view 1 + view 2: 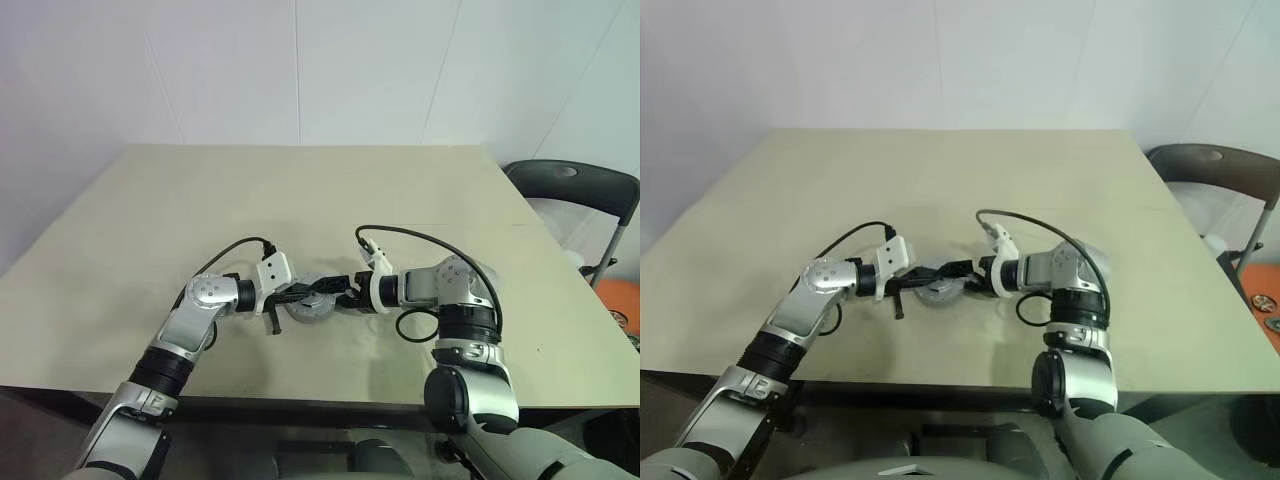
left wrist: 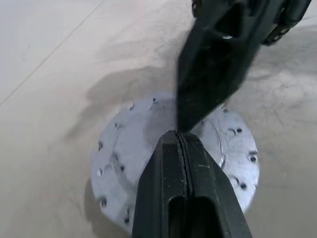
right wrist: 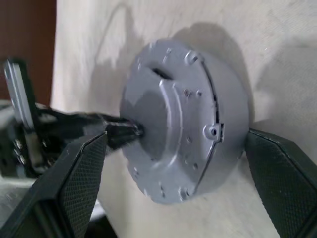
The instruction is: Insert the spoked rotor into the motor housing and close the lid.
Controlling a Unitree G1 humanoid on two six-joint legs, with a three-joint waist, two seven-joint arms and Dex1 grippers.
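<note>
Right claw (image 3: 173, 183) astride lid (image 3: 163, 134).

A beige table (image 1: 300, 200) with a plain matte top fills the middle of the head views, its far edge meeting a white wall (image 1: 300, 70); faint vertical seams run down the wall; a dark chair (image 1: 575, 190) with a rounded back stands just beyond the table's right corner; an orange object (image 1: 620, 300) sits low on the right beside the table's edge, too cropped to identify.
</note>
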